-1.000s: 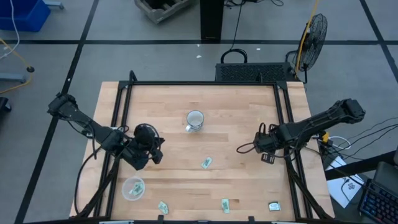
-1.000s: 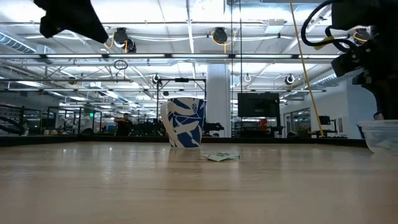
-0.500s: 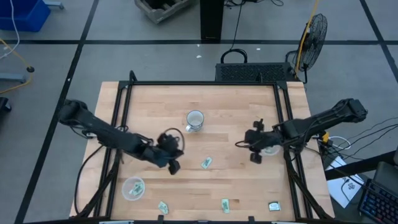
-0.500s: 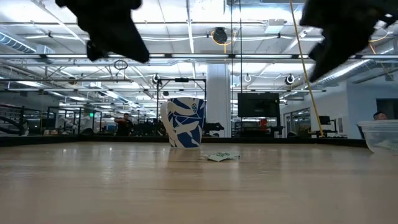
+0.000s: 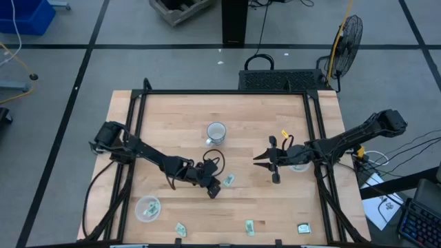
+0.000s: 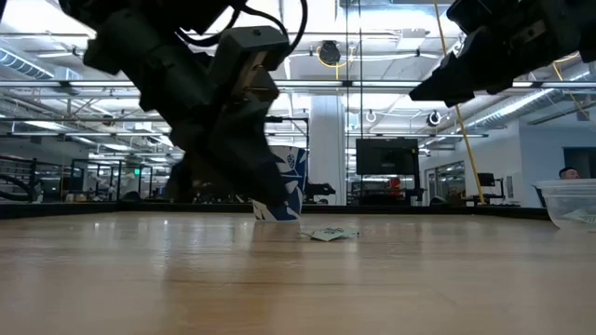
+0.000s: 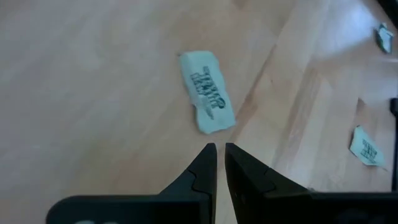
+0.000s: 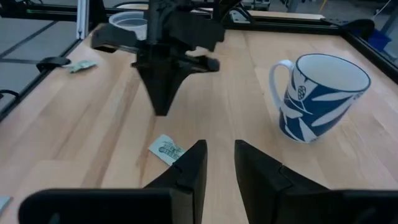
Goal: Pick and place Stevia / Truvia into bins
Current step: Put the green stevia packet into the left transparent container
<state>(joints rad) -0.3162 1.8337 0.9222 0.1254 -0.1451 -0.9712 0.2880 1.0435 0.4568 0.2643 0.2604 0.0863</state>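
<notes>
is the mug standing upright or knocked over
Upright. The right wrist view shows the mug standing on its base on the table, its open mouth facing up and handle at the side; the high view looks into its mouth.

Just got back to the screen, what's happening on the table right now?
Both arms reach toward the sachet lying mid-table below the mug. The left claw hovers right beside it, fingers nearly together, holding nothing. The right claw hangs farther off, empty. One bin sits front-left with a sachet inside; other sachets lie along the front edge.
</notes>
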